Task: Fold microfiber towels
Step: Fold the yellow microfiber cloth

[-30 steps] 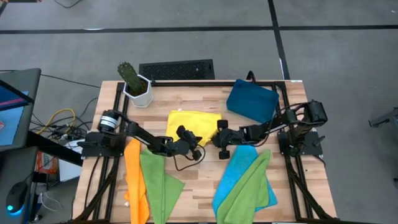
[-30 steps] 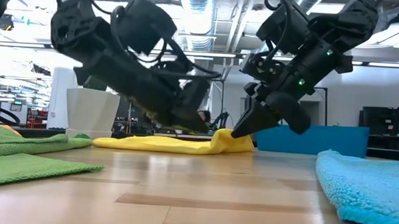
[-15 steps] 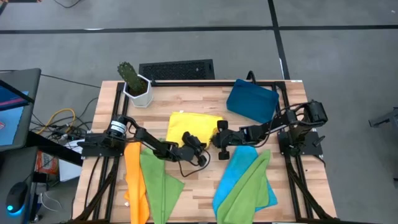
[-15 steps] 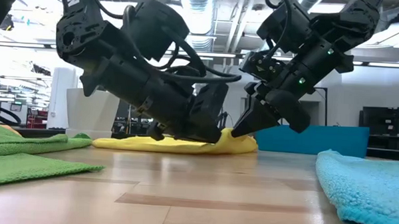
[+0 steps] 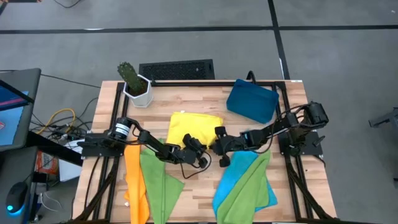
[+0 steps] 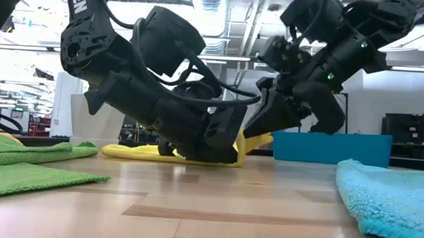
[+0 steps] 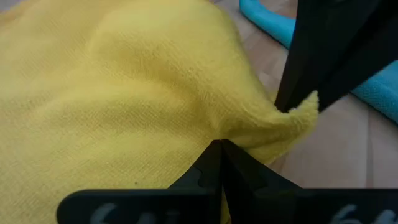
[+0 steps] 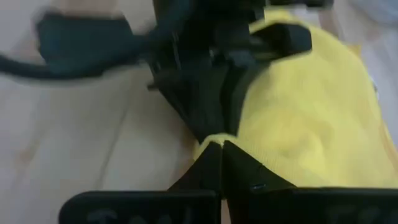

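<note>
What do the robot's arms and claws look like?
Both arms are black and chunky, built from jointed pieces. The left arm has a silver ring near its base, white letters on its side, and looping black cables. The right arm shows tiny green lights. Each ends in a claw, the left claw and the right claw, with two thin, pointed black fingers.

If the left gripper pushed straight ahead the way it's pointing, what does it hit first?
Probably the right gripper: its dark fingers pinch the yellow towel corner just ahead of the shut left gripper, which also nips that towel's edge. Depth is uncertain.
</note>
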Available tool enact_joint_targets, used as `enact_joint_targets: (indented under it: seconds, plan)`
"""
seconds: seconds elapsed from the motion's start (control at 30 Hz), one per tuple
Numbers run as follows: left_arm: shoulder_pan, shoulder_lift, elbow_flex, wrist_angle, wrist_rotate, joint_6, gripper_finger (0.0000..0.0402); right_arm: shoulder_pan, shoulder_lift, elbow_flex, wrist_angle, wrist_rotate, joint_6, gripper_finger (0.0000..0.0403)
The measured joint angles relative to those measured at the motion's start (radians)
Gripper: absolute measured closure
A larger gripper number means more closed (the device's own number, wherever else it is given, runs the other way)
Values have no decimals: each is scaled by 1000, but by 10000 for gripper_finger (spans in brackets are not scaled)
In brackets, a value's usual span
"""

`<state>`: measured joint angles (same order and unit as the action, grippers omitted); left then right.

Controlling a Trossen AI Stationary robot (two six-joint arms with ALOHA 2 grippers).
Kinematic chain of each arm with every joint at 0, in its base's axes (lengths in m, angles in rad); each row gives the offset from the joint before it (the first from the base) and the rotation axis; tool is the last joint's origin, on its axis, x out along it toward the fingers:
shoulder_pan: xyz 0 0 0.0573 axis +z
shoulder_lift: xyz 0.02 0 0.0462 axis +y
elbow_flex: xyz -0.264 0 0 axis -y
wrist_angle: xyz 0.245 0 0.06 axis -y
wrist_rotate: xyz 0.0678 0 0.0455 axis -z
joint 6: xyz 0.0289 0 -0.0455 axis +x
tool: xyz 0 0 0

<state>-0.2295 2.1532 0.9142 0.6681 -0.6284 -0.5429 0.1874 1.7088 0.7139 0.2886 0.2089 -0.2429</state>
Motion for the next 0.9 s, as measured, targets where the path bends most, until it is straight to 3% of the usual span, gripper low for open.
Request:
enact_joint_targets:
  seconds: [0.6,0.9]
  plan:
    - [-2,-21,14,-42,28,123,401,-39,16,0,65,-57,-1,378]
    - [-2,-166,12,-294,29,155,401,-39,14,3,132,-56,-6,371]
